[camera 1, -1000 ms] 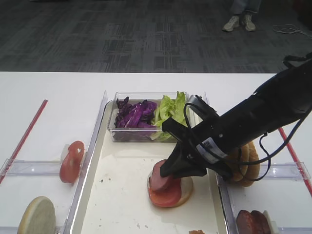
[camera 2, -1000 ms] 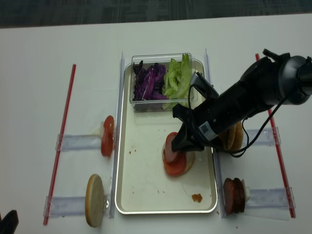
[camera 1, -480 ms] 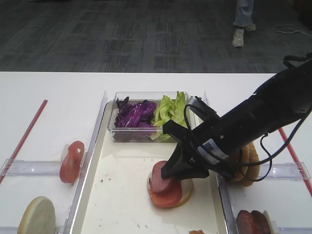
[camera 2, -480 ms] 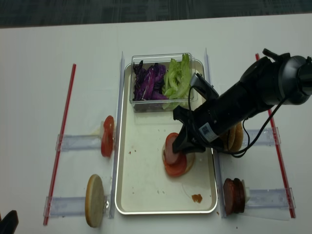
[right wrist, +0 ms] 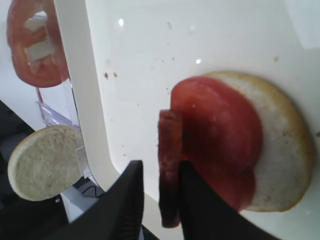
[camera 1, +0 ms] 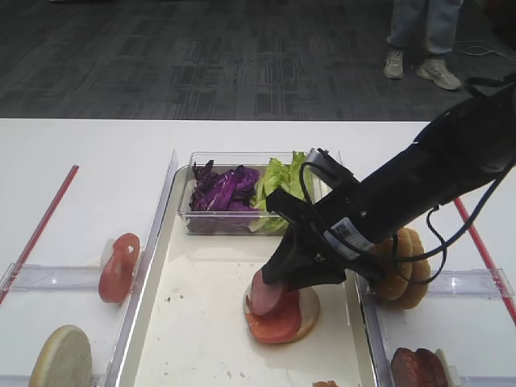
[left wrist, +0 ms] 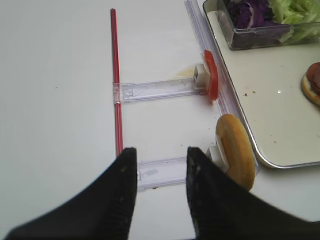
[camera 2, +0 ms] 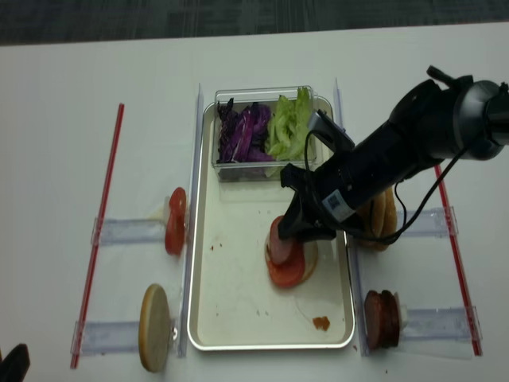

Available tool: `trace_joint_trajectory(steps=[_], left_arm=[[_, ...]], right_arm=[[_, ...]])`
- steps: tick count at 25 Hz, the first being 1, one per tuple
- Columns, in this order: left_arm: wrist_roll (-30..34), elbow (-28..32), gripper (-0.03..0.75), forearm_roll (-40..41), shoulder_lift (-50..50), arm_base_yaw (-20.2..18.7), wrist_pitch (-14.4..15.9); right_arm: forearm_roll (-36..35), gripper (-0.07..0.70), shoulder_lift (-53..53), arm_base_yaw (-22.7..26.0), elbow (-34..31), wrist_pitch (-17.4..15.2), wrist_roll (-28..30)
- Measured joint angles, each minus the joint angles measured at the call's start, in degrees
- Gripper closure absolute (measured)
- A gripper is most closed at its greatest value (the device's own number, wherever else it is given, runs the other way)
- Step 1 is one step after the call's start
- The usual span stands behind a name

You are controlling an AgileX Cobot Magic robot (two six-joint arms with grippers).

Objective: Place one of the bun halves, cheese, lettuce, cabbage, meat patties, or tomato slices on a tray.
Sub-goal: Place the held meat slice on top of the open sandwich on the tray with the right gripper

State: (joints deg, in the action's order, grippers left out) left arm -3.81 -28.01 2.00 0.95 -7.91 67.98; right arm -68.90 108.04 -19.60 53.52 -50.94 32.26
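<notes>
We see the right end effector (right wrist: pixel 157 192) low over the tray (camera 1: pixel 189 322), its fingers parted, with a meat patty (right wrist: pixel 170 167) standing on edge in the gap between them; we cannot tell whether either finger touches it. The patty leans against a tomato slice (right wrist: pixel 220 150) that lies on a bun half (right wrist: pixel 282 150), cut face up, near the tray's right rim. A clear tub (camera 2: pixel 262 171) at the tray's far end holds cabbage (camera 2: pixel 242 131) on its left and lettuce (camera 2: pixel 288 126) on its right. The left end effector (left wrist: pixel 157 192) hangs over the worktop's left side with its fingers apart and nothing between them, near a bun half (left wrist: pixel 235 157) standing in a clear holder.
</notes>
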Motion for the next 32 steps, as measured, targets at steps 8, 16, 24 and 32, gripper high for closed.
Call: trace_joint_trajectory(steps=[8,16,24,32], left_arm=[[0.0,0.0,0.482,0.0,0.0,0.0,0.0],[0.0,0.0,0.482,0.0,0.0,0.0,0.0],[0.0,0.0,0.482,0.0,0.0,0.0,0.0],[0.0,0.0,0.482,0.0,0.0,0.0,0.0]], right_arm=[[4.7,0.419,0.0,0.1,1.9,-1.1,-3.8],[8.6,0.416,0.0,0.1,2.1,-1.9,-6.6],[11.4,0.36,0.0,0.1,5.6,-4.5,-8.8],[18.8,0.36,0.0,0.1,9.1,-7.4,-15.5]])
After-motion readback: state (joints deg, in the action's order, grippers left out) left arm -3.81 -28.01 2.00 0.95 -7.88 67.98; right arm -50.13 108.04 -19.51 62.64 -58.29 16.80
